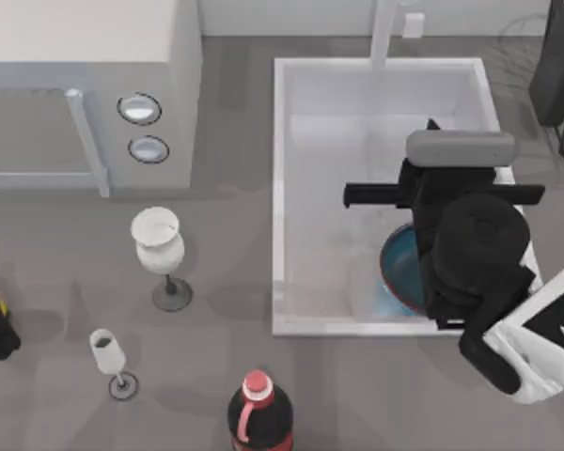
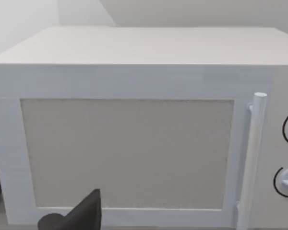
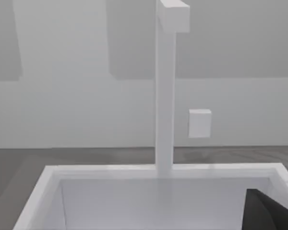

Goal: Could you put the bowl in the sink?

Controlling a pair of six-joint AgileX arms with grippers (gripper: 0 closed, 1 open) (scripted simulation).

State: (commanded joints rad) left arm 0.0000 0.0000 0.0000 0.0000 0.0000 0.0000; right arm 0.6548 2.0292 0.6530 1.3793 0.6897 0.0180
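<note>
Bowl (image 1: 400, 271) inside sink (image 1: 280, 188), near-right part of basin, partly hidden under right arm. Right end effector (image 1: 423, 202) over sink's right half, above bowl; finger state: can't tell. Faucet post (image 3: 165, 96) at sink's far short side. Left end effector (image 2: 81, 215) parked at table's left edge, facing microwave-like box (image 2: 134, 134); finger state: can't tell. Two wine glasses (image 1: 158, 242) & cola bottle (image 1: 259, 413) on table (image 1: 216, 357), left of sink.
</note>
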